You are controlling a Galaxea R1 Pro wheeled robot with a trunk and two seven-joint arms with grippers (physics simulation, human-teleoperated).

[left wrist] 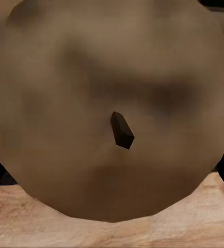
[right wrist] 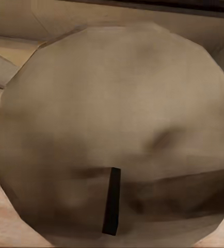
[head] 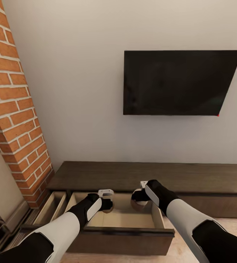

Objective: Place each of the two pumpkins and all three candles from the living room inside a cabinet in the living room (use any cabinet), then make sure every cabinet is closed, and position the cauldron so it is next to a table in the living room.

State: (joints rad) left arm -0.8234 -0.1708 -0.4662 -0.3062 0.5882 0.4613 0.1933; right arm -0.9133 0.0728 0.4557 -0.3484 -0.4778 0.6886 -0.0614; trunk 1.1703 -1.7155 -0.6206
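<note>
Candles are gripped: one by left gripper [head: 109, 204], one by right gripper [head: 138, 200], over cabinet [head: 133, 177] drawer [head: 120, 219]. Should be lowered near drawer's back edge, then released gently.

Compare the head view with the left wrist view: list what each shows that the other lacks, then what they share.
Head view alone: the black wall-mounted television, the red brick column, the long dark brown wooden cabinet with its pulled-out drawer, and both arms, the left gripper and right gripper poised over the drawer.

Left wrist view alone: a close look at the round tan top of a candle with its short dark wick.

Shared: the candle at the left gripper and the drawer's pale wooden inside.
</note>
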